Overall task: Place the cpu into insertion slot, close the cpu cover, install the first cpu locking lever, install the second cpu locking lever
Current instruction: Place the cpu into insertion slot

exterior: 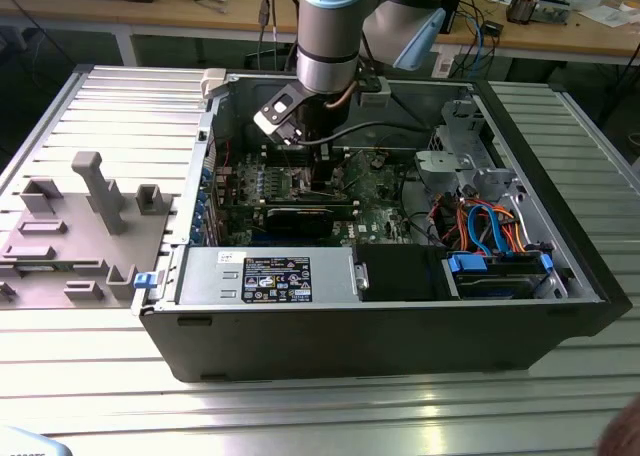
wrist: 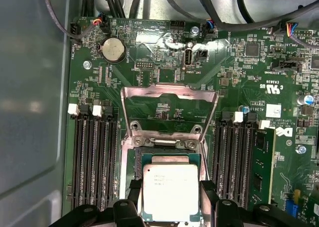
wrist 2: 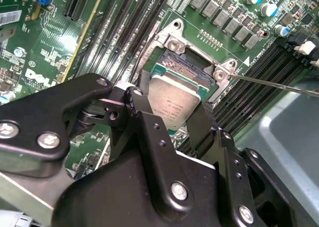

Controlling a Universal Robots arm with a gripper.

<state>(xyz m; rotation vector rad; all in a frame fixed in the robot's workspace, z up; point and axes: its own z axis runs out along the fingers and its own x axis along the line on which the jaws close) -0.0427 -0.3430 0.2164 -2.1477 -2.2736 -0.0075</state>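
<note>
End effector [wrist 2: 172, 110] clamping cpu [wrist 2: 174, 100], cpu cover [wrist: 169, 91] open, first wrist view

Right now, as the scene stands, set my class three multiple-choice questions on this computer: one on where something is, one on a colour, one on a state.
1. Where is the cpu?
A. Between the gripper's fingers, over the socket
B. On the grey tray outside the case
C. On top of the drive bay

2. What colour is the motherboard?
A. Blue
B. Green
C. Red

3. How does the cpu cover stand?
A. Shut flat over the cpu
B. Taken off and lying outside the case
C. Swung open, raised off the socket

Answers:
1 A: in the first wrist view the cpu sits between the two fingers of the gripper, just by the socket.
2 B: the motherboard is green all around the socket.
3 C: the cpu cover stands tilted up past the socket, with the board showing through its window.
</note>
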